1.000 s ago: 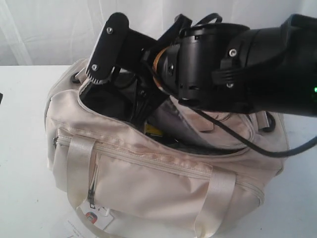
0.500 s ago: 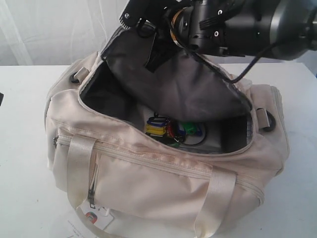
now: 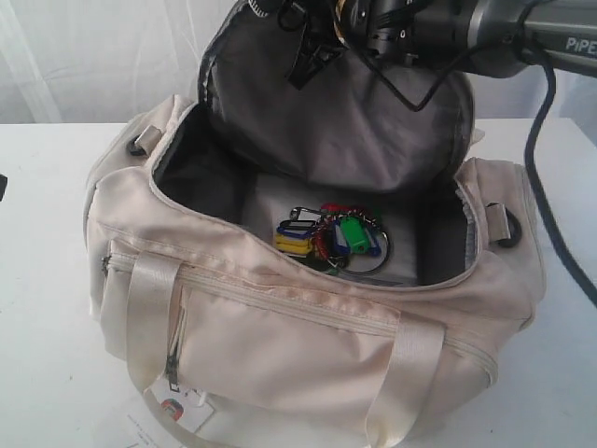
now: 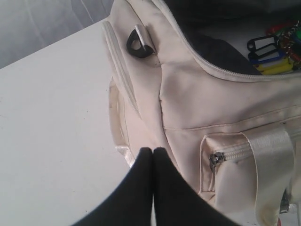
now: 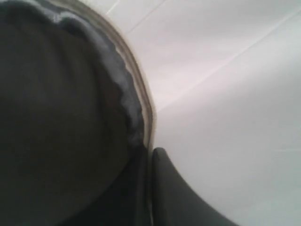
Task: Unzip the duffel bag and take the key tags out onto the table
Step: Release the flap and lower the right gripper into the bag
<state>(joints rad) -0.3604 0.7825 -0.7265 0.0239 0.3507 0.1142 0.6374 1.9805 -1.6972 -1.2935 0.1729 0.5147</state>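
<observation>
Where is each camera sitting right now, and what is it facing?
Exterior: off the arms, above the bag's long side, facing its open mouth and the tags; right gripper and arm show at top.
Left wrist: beside the bag's end, facing its strap ring over the table; shut left gripper shows.
Right wrist: up against the flap, its edge pinched in the right gripper.
Shared: exterior and left wrist both show the tags.

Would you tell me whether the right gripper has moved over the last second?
Yes. In the exterior view the right gripper moved from over the duffel bag's mouth towards its far side, lifting the grey-lined flap.
</observation>
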